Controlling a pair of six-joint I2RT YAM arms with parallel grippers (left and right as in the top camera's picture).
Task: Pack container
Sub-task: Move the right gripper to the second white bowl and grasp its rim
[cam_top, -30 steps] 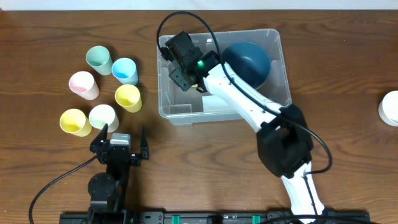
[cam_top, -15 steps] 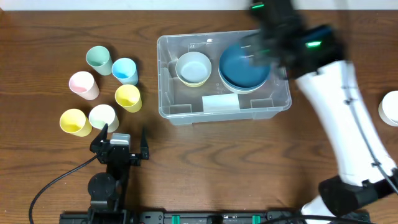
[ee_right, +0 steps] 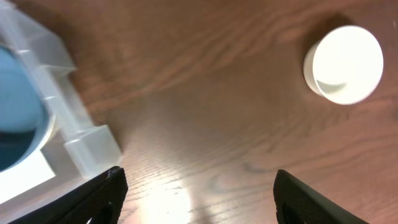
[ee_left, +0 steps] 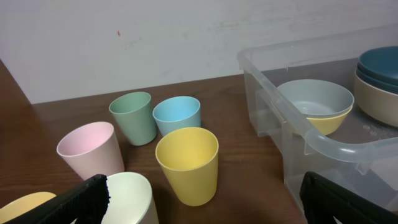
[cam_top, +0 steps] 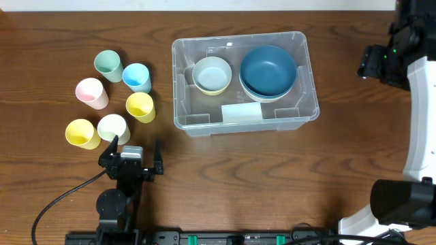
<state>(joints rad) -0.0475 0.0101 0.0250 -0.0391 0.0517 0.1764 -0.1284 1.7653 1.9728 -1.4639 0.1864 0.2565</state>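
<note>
On the table (cam_top: 61, 27), near the middle, the container (cam_top: 178, 95) is seen upright and open-topped, with a white label (cam_top: 242, 113) on its base. In its right half a dark blue bowl (cam_top: 268, 68) is nested on a beige bowl (ee_left: 373, 93). In its left half a grey-blue bowl (cam_top: 212, 71) is nested on a yellow bowl (ee_left: 326, 123).

The left pincer (cam_top: 135, 141) is seen at the front left of the table, just in front of the cups. It is spread wide and nothing is held.

The right pincer (ee_right: 208, 199) is held above bare table to the right of the container. It is also spread wide and nothing is gripped.

Six cups are grouped left of the container, all upright and apart from it:
- green cup (cam_top: 107, 64) and blue cup (cam_top: 137, 77), furthest back
- pink cup (cam_top: 90, 92) and yellow cup (cam_top: 140, 106), in the middle
- a second yellow cup (cam_top: 82, 133) and a pale cup (cam_top: 113, 127), nearest the left pincer

A white cup (ee_right: 343, 64) is seen alone in the right wrist view, well apart from the container's corner.
</note>
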